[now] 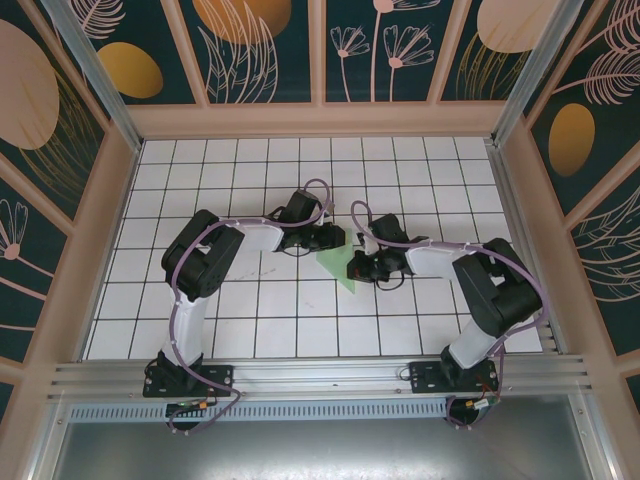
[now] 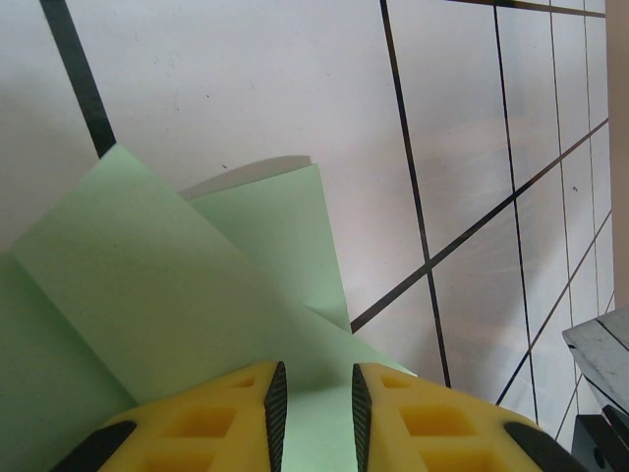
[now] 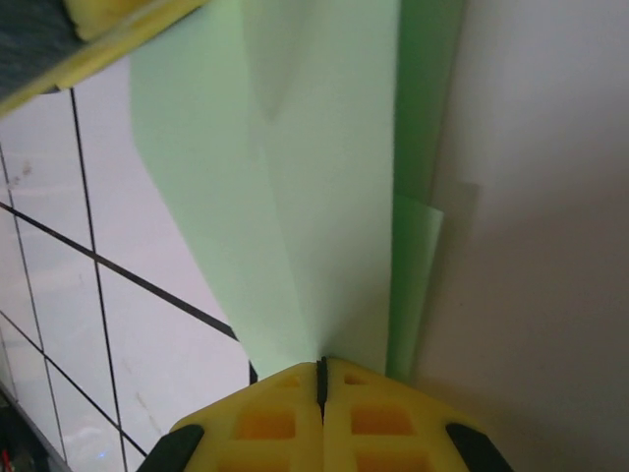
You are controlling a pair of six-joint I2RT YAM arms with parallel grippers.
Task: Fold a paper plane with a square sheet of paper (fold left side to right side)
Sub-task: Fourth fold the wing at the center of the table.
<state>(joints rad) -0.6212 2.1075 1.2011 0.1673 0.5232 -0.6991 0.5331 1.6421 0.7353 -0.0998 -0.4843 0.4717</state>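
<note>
The pale green sheet of paper (image 1: 335, 266) lies folded and creased on the tiled table between the two grippers. In the left wrist view its overlapping flaps (image 2: 177, 285) spread out ahead of my left gripper (image 2: 316, 379), whose yellow fingers stand apart over the paper, open. My right gripper (image 3: 321, 366) is shut on the near point of the paper (image 3: 324, 197), which fans out from its closed tips with a narrow flap along the right side. From above, the left gripper (image 1: 335, 238) sits at the paper's far edge and the right gripper (image 1: 356, 268) at its right edge.
The white tiled table (image 1: 250, 320) has raised walls (image 1: 110, 200) on three sides. The left gripper's yellow finger (image 3: 108, 20) shows at the top left of the right wrist view. A grey part of the right arm (image 2: 600, 344) stands close by.
</note>
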